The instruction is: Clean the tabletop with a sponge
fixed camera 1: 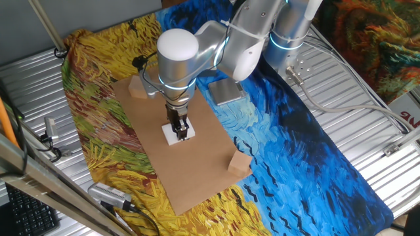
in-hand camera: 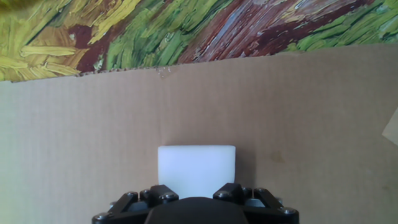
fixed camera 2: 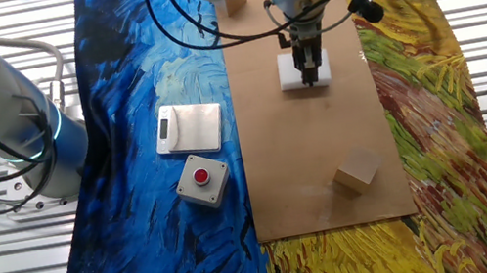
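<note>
White foam is what your hand view shows: the sponge point(in-hand camera: 196, 170) lies flat on the brown tabletop point(in-hand camera: 74, 137), its near edge hidden under the gripper point(in-hand camera: 196, 208), so you cannot tell whether the fingers clamp it. Your fixed views add more: the gripper point(fixed camera 1: 178, 126) stands upright over the sponge point(fixed camera 1: 173, 135), and two wooden cubes point(fixed camera 2: 356, 172) sit on the board

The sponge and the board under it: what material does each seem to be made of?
The sponge looks like white foam, matte and smooth, with soft edges. The tabletop looks like brown corrugated cardboard, matte: faint parallel ribs run across its surface in the hand view.
</note>
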